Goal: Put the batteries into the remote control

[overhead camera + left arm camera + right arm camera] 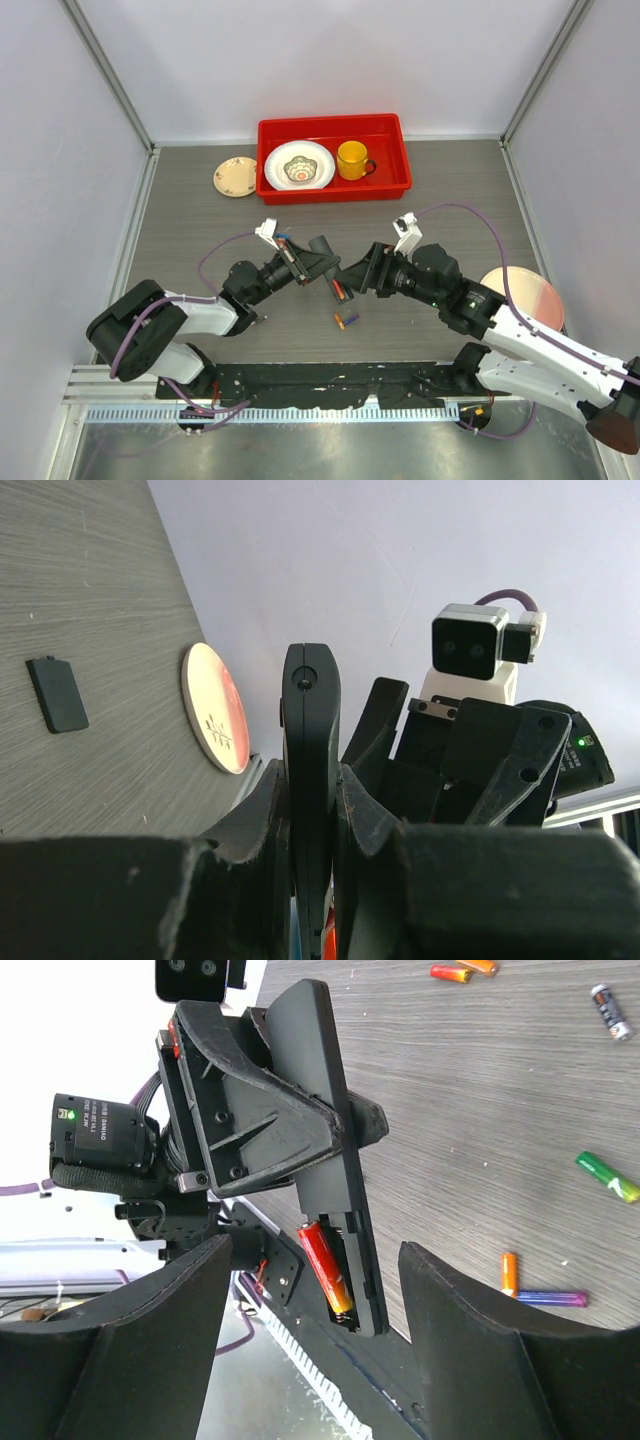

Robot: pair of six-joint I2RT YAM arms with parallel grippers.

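The left gripper [310, 790] is clamped on the remote control [310, 705], holding it edge-up. The right gripper [358, 272] gapes wide and empty just beside the remote's open compartment [352, 1245], where a red-orange battery [326, 1266] sits.

Matt black plastic remote control [330, 1060]; glossy batteries [325, 1265]; matt wood-grain table [200, 220]; glossy red plastic tray [390, 150].

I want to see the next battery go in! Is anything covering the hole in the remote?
Nothing visible. The remote is open, one battery inside, an empty slot beside it. A lid lies on the table.
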